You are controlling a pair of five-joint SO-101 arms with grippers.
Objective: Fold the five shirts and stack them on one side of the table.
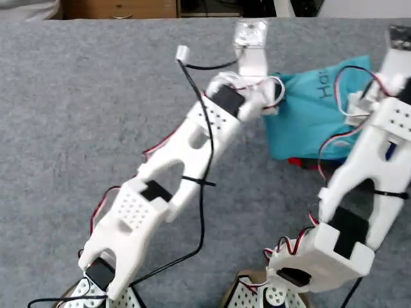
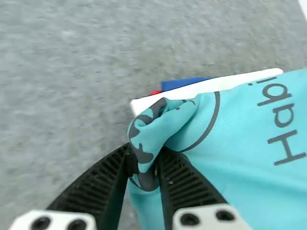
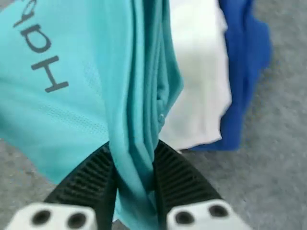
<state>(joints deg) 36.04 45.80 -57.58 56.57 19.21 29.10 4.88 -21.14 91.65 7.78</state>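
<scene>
A teal shirt [image 1: 314,109] with dark lettering is held up at the far right of the grey table, above other folded shirts. My left gripper [image 2: 144,172] is shut on a bunched corner of the teal shirt [image 2: 240,158] at its left edge. A white shirt [image 2: 206,88], a blue shirt [image 2: 184,82] and a bit of red show under it. My right gripper [image 3: 134,179] is shut on a pleated fold of the teal shirt [image 3: 72,96] at its right side. Beside it lie the white shirt [image 3: 196,81] and the blue shirt [image 3: 244,62]. A red shirt edge [image 1: 305,163] peeks out below the stack.
The grey felt table [image 1: 83,109] is bare across its left and middle. Both white arms cross the front half, with a black cable [image 1: 202,192] hanging along the left one. The table's far edge meets wooden furniture [image 1: 122,8].
</scene>
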